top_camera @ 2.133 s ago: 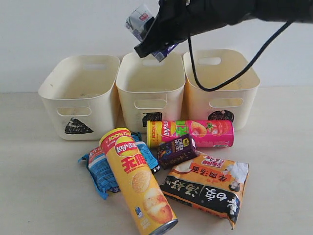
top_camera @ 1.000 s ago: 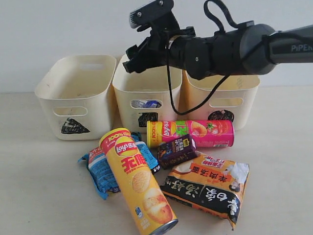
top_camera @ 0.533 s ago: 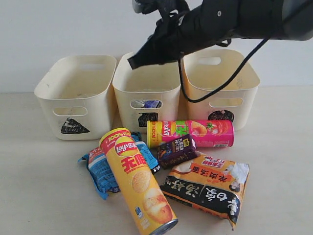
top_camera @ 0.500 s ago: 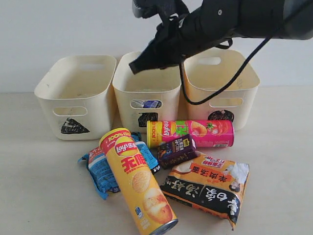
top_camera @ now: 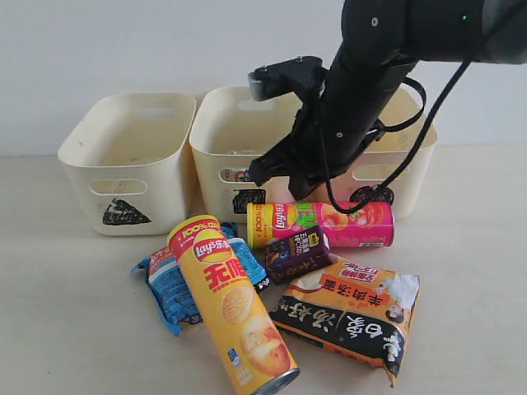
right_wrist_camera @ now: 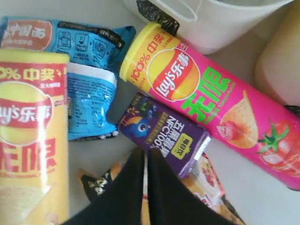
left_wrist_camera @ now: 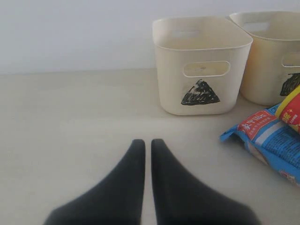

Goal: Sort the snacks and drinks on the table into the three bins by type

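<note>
left tool point(left_wrist_camera: 146, 143): seen in the left wrist view only. Black fingers together with a hairline slit, nothing held. Well above bare surface point(left_wrist_camera: 70, 112), well apart from the goods.
right tool point(right_wrist_camera: 145, 154): fingers together, nothing between them. Tips are over the near edge of the purple carton point(right_wrist_camera: 164, 136); they do not touch.
exterior only: full layout. Right arm point(top_camera: 362, 90) is angled down in front of the middle and right bins.
exterior only, 2: a printed pack point(top_camera: 240, 174) shows through the middle bin's handle cut-out. Type unreadable.
count: 2 chip cans, 2 flat packs, 1 carton on the surface, 3 bins, 2 tools.
yellow Lay's chip can point(top_camera: 230, 313): nearest. Long cylinder lying down, metal-rimmed end toward the camera, resting across the blue packet.
orange-and-black bag point(top_camera: 350, 317): flat glossy pouch with white characters, just right of the yellow can.
blue crinkly packet point(top_camera: 165, 288): crumpled film, partly under the yellow can.
purple carton, place: small box lying between the yellow can, the bag and the pink can, against the pink can.
pink chip can point(top_camera: 338, 224): cylinder with a yellow end, lying crosswise just in front of the middle and right bins.
bins: cream plastic tubs with rounded corners and cut-out handles, in a row at the back. Triangle bin point(top_camera: 86, 164) left, middle bin point(top_camera: 214, 152), right bin point(top_camera: 416, 148). Scribbles on the last two are partly covered.
</note>
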Tool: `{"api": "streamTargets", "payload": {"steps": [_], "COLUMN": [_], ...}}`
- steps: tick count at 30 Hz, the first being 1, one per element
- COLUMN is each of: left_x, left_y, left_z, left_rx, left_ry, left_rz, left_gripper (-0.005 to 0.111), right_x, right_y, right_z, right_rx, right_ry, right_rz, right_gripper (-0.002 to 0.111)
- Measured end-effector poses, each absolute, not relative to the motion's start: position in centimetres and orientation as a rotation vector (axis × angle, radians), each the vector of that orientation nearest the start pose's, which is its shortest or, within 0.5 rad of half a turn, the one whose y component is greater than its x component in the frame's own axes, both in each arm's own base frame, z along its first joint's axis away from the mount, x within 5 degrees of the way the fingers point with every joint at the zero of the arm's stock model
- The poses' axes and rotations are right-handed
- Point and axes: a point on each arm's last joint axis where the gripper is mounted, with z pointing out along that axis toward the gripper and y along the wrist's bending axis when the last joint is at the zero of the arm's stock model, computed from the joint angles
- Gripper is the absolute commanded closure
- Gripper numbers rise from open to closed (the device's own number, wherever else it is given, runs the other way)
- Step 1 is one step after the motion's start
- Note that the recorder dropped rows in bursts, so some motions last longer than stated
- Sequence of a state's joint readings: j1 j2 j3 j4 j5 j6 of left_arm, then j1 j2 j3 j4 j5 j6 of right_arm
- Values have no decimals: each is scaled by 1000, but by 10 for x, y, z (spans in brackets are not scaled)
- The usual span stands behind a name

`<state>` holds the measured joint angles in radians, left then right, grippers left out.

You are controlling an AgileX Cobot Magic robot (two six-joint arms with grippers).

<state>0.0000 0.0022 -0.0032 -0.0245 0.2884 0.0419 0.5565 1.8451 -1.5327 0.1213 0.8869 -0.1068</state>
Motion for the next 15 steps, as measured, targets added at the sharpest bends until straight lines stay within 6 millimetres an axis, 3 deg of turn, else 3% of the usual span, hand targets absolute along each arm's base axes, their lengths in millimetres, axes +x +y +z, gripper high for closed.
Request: {"api": "streamTargets", "payload": {"steps": [4, 9, 10, 15], "left_x": [55, 55, 55, 55], "left_y": [-1, -1, -1, -1], "left_z": [188, 188, 188, 188], "left_rx": [21, 21, 21, 21], "left_ry": [1771, 1771, 1771, 1771], "left_rz": [7, 7, 7, 7], "left_gripper": [102, 102, 102, 102], "right_x": [358, 370, 370, 356], "right_y": [193, 158, 154, 138], "right_z": [272, 275, 270, 222], "right_rx": [-541, -382, -365, -183], "right_ry": [2620, 2632, 2638, 2701], "right_rz": [474, 781, 822, 949], "right_gripper": [108, 108, 103, 54]}}
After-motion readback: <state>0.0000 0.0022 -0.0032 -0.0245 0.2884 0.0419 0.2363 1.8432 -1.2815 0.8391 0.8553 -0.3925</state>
